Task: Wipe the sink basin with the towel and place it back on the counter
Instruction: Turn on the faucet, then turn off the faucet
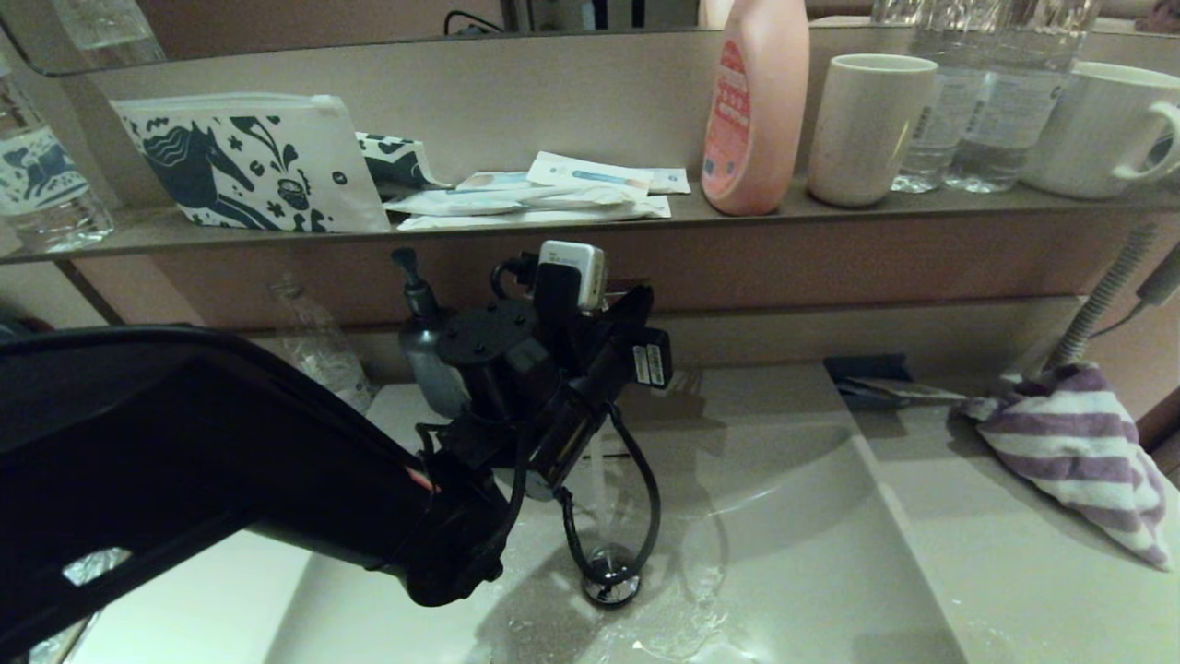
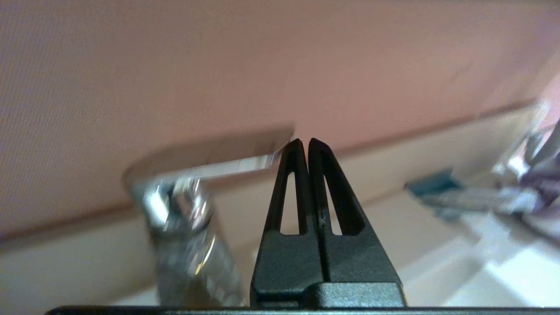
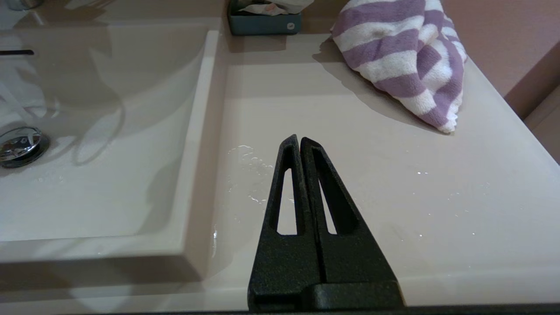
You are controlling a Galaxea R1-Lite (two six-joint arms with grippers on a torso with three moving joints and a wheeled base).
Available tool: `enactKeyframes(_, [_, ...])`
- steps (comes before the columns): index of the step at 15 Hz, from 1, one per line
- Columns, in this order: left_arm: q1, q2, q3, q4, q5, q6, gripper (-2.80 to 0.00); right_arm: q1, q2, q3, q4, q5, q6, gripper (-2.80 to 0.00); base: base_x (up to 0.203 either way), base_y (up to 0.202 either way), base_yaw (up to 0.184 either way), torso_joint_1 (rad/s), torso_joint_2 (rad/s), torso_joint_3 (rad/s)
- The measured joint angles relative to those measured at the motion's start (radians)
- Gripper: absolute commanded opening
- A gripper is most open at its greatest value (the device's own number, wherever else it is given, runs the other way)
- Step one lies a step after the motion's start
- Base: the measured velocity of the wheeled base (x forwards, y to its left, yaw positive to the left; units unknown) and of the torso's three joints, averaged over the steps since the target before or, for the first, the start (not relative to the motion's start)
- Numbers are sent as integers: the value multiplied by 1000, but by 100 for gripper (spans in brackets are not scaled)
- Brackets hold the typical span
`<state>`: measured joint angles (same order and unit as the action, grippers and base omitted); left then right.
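Your left arm reaches in from the left across the sink basin [image 1: 811, 544], its wrist raised toward the back wall. The left pincer [image 2: 302, 142] has its two fingers pressed together, holding nothing, with its tips just beside the flat chrome tap lever [image 2: 210, 153]. In the head view the dark fingertips show at the tap lever. A thin stream of water [image 1: 597, 480] falls from the tap down toward the round drain plug [image 1: 610, 576], and the basin floor around it is wet.

Your right arm does not show in the head view. From its wrist camera you see the right pincer [image 3: 300, 140] hovering over the desk [image 3: 350, 183] to the right of the basin, fingers closed together and empty, with small water drops on the surface near it.

The one towel [image 1: 1074, 452], purple and white striped, lies bunched on the desk at the far right, well apart from both pincers. To its left sits one teal box [image 3: 264, 22].

On the shelf [image 1: 553, 226] you have one horse-print pouch [image 1: 249, 166], one pink bottle [image 1: 756, 106], and two cups [image 1: 871, 124], the rightmost with a handle. One pump bottle [image 1: 429, 341] stands behind the left arm.
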<state>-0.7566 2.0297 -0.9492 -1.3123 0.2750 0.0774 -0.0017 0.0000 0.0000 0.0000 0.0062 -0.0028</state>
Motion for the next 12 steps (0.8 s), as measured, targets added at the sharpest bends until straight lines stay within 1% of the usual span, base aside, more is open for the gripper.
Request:
enactKeyframes(4, [-4, -22, 61, -15, -1, 3, -280, 0, 0, 0, 0, 0, 0, -280, 0, 0, 0, 0, 0, 0])
enactKeyframes(6, [-1, -32, 73, -23, -2, 5, -280, 0, 0, 0, 0, 0, 0, -280, 0, 0, 0, 0, 0, 0])
enactKeyframes(9, [3, -46, 66, -22, -6, 16, -280, 0, 0, 0, 0, 0, 0, -280, 0, 0, 0, 0, 0, 0])
enactKeyframes(12, [8, -47, 17, -6, -13, 20, -280, 0, 0, 0, 0, 0, 0, -280, 0, 0, 0, 0, 0, 0])
